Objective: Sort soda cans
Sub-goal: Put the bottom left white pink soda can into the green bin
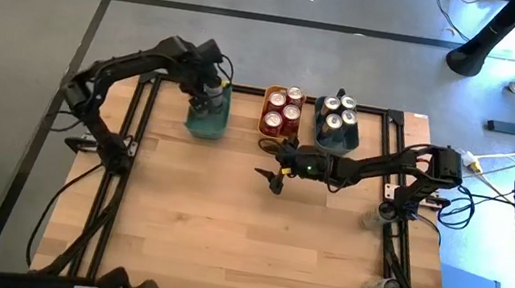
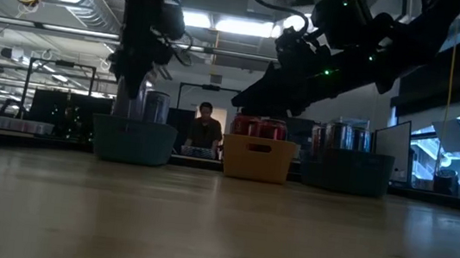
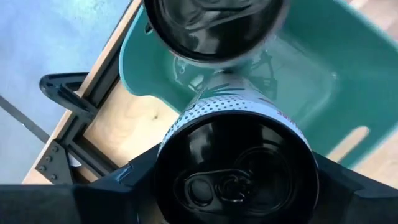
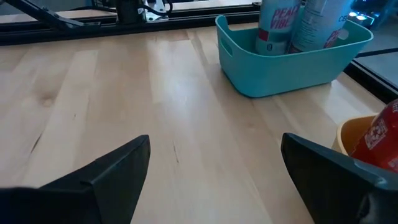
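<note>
While the left gripper (image 1: pixel 210 97) hangs over the teal bin (image 1: pixel 208 123) at the table's far edge, it clasps a silver-grey soda can (image 3: pixel 236 140) between its fingers, upright, with the can's pull-tab top facing the wrist camera. A second can (image 3: pixel 214 28) stands inside the bin just beyond it. This looks like the placing step of the sort: the held can appears ready to be lowered beside its neighbour, so the next move calls for a careful descent and then a release.

Red cans (image 1: pixel 282 110) fill the yellow bin (image 1: pixel 267 125) next along, and silver-topped cans (image 1: pixel 339 118) fill the grey bin (image 1: pixel 348 145) beyond that.

Nearer the table's middle, the right gripper (image 1: pixel 277 167) waits above bare wood, its fingers spread wide and holding nothing.
</note>
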`<state>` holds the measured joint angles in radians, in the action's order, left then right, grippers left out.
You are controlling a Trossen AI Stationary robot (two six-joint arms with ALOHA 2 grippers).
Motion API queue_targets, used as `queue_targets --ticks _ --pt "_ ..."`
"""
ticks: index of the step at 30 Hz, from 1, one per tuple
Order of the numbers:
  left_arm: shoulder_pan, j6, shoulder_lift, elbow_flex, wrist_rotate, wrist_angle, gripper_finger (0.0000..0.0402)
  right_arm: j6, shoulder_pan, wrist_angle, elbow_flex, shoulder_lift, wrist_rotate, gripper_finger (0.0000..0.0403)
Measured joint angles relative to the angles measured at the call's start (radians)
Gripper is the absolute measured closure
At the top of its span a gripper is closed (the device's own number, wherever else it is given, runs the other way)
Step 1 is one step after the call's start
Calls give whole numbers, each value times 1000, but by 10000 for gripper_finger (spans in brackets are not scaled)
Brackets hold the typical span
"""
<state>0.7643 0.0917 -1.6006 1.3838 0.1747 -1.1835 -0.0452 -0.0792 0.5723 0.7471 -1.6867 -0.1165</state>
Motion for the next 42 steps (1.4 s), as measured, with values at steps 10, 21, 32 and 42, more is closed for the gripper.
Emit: queue_targets --ticks 10,21,32,42 --pt "9 31 -63 0 0 32 148 -7 0 -1 0 0 -3 43" --pt "7 43 -64 0 1 16 113 -8 0 -22 0 0 -3 43" --pt "7 52 -34 0 5 9 108 -26 0 -23 0 0 -3 43" --pt "-9 47 -34 30 27 -29 107 -27 0 -22 0 0 -3 43"
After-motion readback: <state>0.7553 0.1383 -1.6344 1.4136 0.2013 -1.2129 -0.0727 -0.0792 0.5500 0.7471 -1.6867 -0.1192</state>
